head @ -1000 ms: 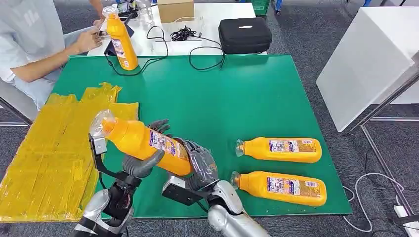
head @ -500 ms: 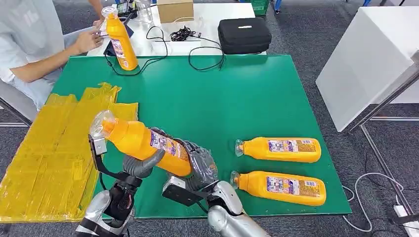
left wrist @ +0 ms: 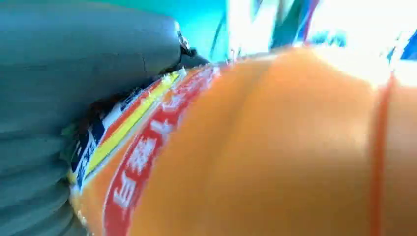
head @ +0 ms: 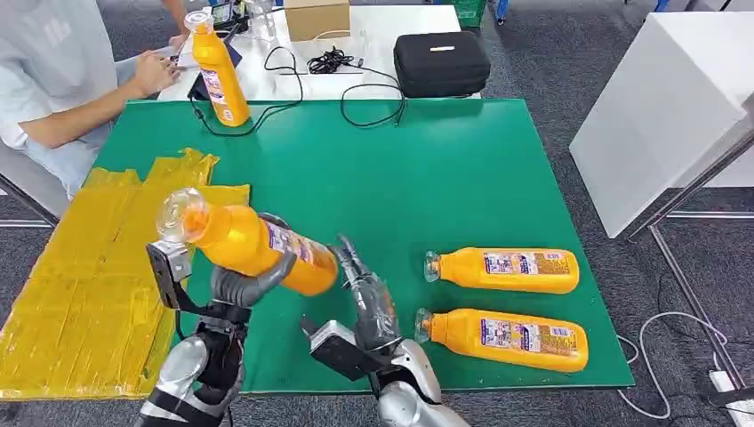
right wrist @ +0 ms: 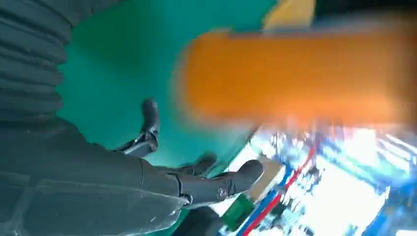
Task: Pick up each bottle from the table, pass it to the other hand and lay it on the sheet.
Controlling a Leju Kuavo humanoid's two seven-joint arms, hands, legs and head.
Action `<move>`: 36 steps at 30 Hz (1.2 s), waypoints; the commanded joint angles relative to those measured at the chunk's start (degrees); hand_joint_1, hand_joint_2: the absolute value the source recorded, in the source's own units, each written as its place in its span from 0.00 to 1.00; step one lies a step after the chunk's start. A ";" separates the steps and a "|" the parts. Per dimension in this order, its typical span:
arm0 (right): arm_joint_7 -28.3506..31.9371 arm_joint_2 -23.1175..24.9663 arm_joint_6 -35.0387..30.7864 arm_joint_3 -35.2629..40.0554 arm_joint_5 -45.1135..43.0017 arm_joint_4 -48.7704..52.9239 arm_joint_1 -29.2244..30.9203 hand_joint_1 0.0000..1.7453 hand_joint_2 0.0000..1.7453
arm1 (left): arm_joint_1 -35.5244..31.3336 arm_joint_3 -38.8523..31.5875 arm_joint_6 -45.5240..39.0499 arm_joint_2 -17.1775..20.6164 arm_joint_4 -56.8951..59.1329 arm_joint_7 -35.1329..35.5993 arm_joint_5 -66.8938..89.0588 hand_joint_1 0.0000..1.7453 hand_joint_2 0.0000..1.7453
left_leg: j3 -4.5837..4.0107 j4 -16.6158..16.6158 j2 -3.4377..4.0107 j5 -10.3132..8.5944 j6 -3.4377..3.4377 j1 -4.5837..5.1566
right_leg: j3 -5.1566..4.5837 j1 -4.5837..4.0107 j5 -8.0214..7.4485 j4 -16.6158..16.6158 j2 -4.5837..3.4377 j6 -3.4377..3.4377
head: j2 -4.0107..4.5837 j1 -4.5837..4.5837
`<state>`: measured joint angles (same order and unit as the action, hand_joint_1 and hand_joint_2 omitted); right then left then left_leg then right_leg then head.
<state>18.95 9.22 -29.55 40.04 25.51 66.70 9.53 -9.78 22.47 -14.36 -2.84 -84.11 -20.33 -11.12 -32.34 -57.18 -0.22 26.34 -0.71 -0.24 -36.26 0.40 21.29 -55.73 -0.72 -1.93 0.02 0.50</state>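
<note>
The right robot hand (head: 366, 298) has let go and opened, fingers spread and standing just beside the bottle's base, while the left robot hand (head: 244, 283) has swung the held bottle (head: 253, 242) a touch toward the yellow sheet (head: 84, 267). So the handover's done: the left robot hand grips that bottle around its labelled middle, cap end pointing out over the sheet's near edge, base above the green counter (head: 400, 169). Rigid plastic, smooth and full-looking, I'd say: some weight, a label that may slide under the fingers, so a mid-body hold is the safe one. Two more bottles (head: 502, 269) lie side by side on the counter near the right edge, caps pointing inward. An upright bottle (head: 218, 76) stands at the far left corner by a person's hand (head: 158, 73). Plenty of open sheet lies left of the held bottle; the near counter edge sits close below both arms.
</note>
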 commanded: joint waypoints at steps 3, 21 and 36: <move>0.27 -7.44 3.84 -18.57 0.16 30.31 -12.26 0.00 1.00 | -7.51 -9.48 -11.86 2.96 7.62 3.03 30.27 1.00 1.00 | 0.10 0.02 -0.29 0.01 0.00 0.02 | 0.19 0.02 0.09 0.01 0.35 0.01 | 0.00 0.00; 3.23 -8.57 4.86 -20.12 -1.12 34.00 -9.30 0.00 1.00 | -35.16 8.47 -4.01 15.83 63.67 30.49 100.92 1.00 1.00 | 0.18 0.01 -0.08 -0.11 0.11 -0.02 | 0.16 -0.03 -0.02 -0.01 0.18 0.03 | 0.00 0.02; 2.19 -8.93 3.89 -19.86 0.22 33.01 -8.73 0.00 1.00 | -33.30 -1.64 3.50 12.36 67.55 29.50 92.98 0.00 1.00 | 0.39 0.05 0.13 0.00 0.09 -0.03 | 0.37 0.02 0.02 0.00 0.00 0.05 | 0.00 0.02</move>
<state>22.12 1.35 -25.22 20.06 24.90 101.42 -1.12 -42.49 25.70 -11.05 12.00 -23.97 8.92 85.13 -32.30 -57.17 -0.20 26.24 -0.66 -0.23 -36.22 0.47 21.24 -55.75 -0.67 -1.94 0.02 0.52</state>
